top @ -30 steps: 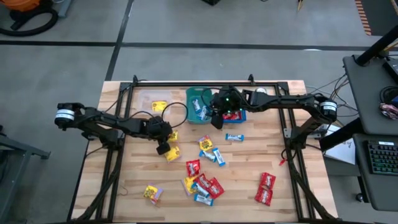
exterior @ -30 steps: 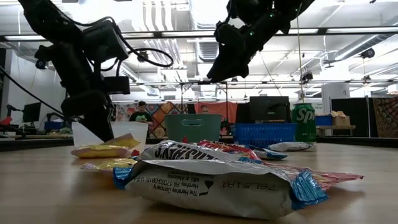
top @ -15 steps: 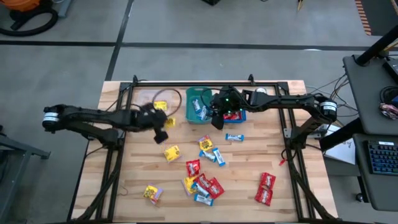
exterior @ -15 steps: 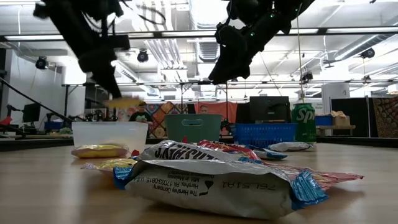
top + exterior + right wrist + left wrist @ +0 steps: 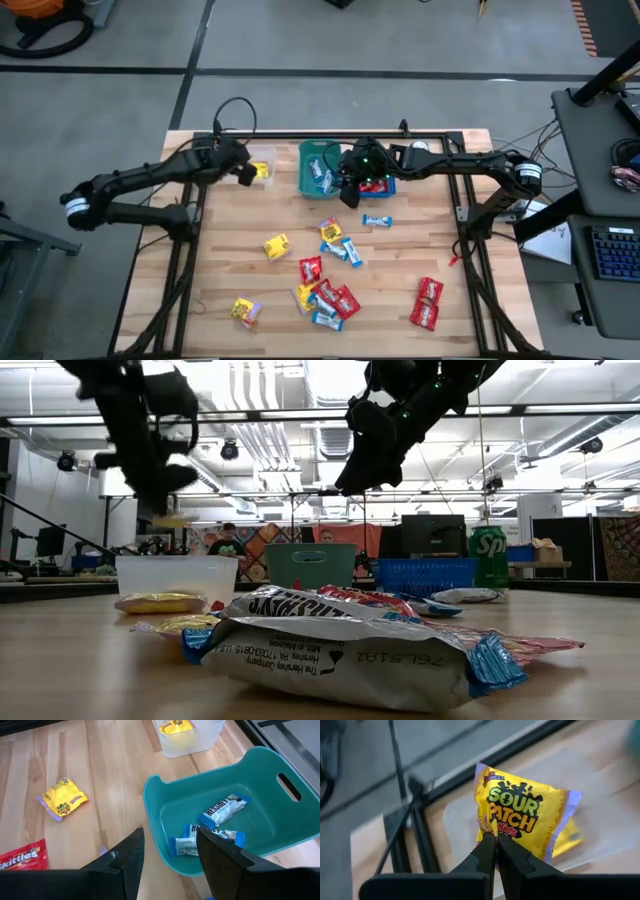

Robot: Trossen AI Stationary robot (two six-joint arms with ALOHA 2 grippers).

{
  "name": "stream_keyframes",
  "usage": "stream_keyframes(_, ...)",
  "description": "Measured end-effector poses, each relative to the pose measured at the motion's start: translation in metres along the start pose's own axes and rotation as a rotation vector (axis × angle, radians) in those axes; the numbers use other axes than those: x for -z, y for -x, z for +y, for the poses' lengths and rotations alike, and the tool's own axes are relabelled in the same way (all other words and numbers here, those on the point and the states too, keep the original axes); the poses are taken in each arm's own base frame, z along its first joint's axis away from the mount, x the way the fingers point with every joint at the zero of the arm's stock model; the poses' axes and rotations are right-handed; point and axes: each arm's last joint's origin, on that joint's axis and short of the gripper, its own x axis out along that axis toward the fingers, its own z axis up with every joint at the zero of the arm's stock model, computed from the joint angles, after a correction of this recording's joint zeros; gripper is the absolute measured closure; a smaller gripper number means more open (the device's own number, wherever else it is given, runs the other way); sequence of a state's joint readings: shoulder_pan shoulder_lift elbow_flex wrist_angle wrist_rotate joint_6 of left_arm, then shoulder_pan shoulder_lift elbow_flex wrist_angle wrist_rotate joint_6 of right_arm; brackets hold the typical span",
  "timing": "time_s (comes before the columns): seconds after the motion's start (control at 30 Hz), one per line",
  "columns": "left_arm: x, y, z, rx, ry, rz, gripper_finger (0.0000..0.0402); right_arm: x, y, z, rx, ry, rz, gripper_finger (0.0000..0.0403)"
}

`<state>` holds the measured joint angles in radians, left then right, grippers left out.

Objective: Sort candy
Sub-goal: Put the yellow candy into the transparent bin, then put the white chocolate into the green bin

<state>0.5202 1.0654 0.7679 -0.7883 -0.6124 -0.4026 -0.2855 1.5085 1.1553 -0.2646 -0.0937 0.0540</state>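
My left gripper (image 5: 243, 172) is shut on a yellow Sour Patch Kids candy (image 5: 520, 815) and holds it in the air over the clear bin (image 5: 268, 154), which has a yellow candy (image 5: 570, 840) in it. My right gripper (image 5: 350, 187) hangs open and empty over the near edge of the teal bin (image 5: 165, 795), which holds blue-white candies (image 5: 222, 810). A blue basket (image 5: 388, 186) stands right of the teal bin. Loose candies lie on the table: a yellow one (image 5: 276, 245), a mixed cluster (image 5: 328, 292), red ones (image 5: 428, 302) and a blue-white one (image 5: 377, 221).
A green drink can (image 5: 488, 557) stands right of the blue basket (image 5: 425, 575). Another yellow candy (image 5: 243, 312) lies near the front left. The table's black frame rails run along the back and sides. A person shows far off in the room.
My left gripper has lifted a yellow candy from the table's middle left and carried it back over the clear bin. The right arm has not moved.
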Motion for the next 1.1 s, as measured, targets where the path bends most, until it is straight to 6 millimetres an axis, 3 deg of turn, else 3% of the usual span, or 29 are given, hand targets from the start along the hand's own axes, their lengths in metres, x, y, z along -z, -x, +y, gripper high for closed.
stream_keyframes(0.2, 0.008, -0.026, 0.007, -0.043, 0.031, 0.117, 0.0402, 0.000, 0.000, 0.000, 0.000, 0.000, 0.000, 0.0234)
stream_keyframes(0.5, 0.005, -0.035, 0.002, -0.069, 0.013, 0.138, 0.0398, 0.000, 0.000, 0.000, 0.000, 0.001, 0.000, 0.0232)
stream_keyframes(0.83, 0.004, -0.036, 0.001, -0.080, -0.007, 0.137, 0.0316, 0.001, 0.000, 0.000, -0.001, -0.011, 0.011, 0.0231)
stream_keyframes(1.1, -0.002, -0.025, 0.000, -0.031, -0.025, 0.088, 0.0268, 0.005, 0.000, 0.001, -0.003, -0.060, 0.053, 0.0231)
